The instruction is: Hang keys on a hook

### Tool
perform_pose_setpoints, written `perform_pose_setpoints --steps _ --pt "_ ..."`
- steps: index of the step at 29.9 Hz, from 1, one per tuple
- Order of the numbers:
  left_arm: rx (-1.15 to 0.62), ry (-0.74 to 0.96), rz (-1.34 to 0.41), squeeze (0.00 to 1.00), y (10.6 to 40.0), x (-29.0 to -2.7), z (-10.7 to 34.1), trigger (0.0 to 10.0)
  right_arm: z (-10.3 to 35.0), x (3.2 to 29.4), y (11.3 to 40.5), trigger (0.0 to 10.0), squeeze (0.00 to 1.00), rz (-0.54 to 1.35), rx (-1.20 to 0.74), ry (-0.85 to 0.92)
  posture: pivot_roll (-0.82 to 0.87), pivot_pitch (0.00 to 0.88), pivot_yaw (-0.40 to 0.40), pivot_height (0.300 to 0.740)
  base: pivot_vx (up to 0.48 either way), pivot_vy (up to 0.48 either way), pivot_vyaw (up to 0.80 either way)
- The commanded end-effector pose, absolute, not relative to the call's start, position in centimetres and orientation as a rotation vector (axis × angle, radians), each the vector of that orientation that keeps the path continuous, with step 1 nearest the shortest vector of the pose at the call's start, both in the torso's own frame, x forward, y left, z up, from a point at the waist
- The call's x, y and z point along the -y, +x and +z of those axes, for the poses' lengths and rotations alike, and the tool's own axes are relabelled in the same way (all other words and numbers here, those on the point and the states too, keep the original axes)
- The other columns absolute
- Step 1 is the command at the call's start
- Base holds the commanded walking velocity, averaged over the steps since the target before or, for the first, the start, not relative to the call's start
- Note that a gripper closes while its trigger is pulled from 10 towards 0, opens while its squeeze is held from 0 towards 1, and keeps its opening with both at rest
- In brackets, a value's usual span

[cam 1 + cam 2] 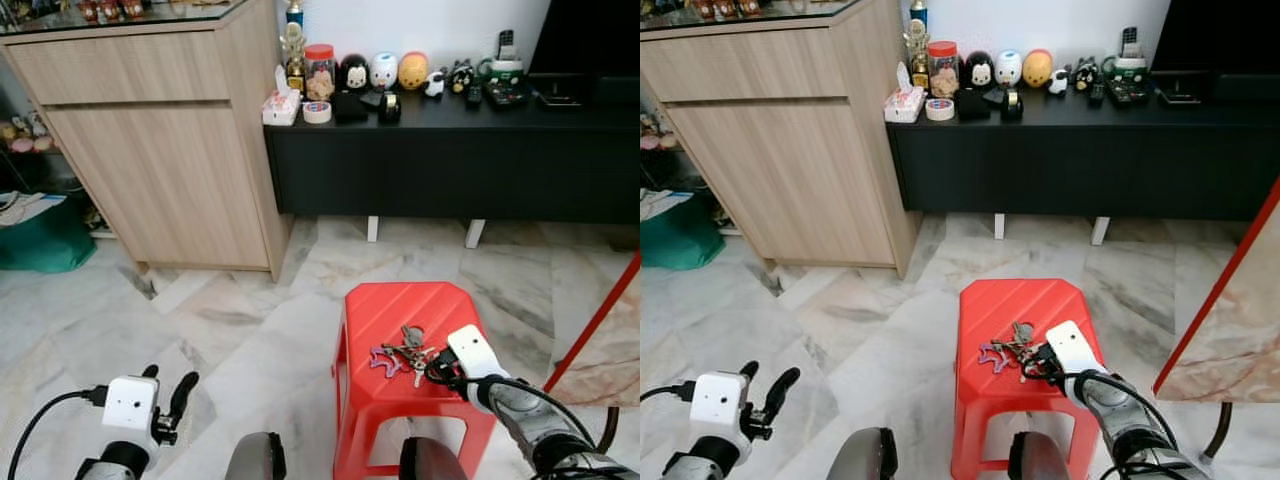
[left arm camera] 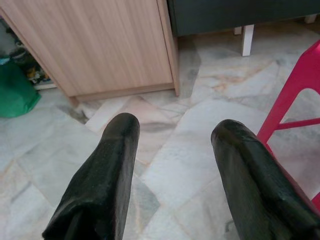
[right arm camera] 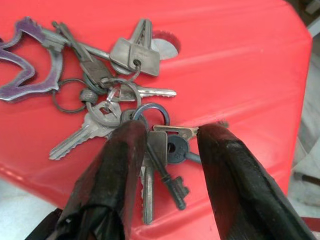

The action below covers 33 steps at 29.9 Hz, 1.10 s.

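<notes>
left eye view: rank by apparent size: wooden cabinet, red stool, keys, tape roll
1. cabinet
2. stool
3. keys
4. tape roll

The tape roll sits farther from the camera, so keys versus tape is apparent size only; true order is unsure.

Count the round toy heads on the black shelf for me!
3, in a row on the black cabinet: a black penguin head, a white head, and an orange head. Clutter beside them may hide more.
</notes>
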State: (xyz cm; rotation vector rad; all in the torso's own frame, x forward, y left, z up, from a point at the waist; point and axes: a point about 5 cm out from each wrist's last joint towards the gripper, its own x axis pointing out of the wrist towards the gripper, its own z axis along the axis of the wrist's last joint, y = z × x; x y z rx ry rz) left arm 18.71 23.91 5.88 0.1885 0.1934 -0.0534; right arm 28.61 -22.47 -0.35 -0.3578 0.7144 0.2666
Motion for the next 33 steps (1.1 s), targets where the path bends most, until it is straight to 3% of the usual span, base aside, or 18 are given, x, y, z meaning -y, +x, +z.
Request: perform_pose_setpoints --steps 1,22,33 --pt "-0.202 0.198 -0.051 0.0 18.5 -24.5 6.2 10.0 -0.4 22.6 28.6 10.0 0.0 0.255 -0.737 -0.359 0.15 0.0 0.086 0.586 0.0 0.0 0.0" --pt "-0.211 0.224 -0.063 0.0 18.8 -24.7 6.8 10.0 1.0 22.0 29.9 10.0 0.0 0.261 -0.616 -0.227 0.15 0.0 0.101 0.586 0.0 0.0 0.0" --pt "-0.214 0.224 -0.058 0.0 18.8 -24.7 6.7 10.0 0.0 22.5 28.6 10.0 0.0 0.276 -0.648 -0.226 0.14 0.0 0.096 0.586 0.0 0.0 0.0"
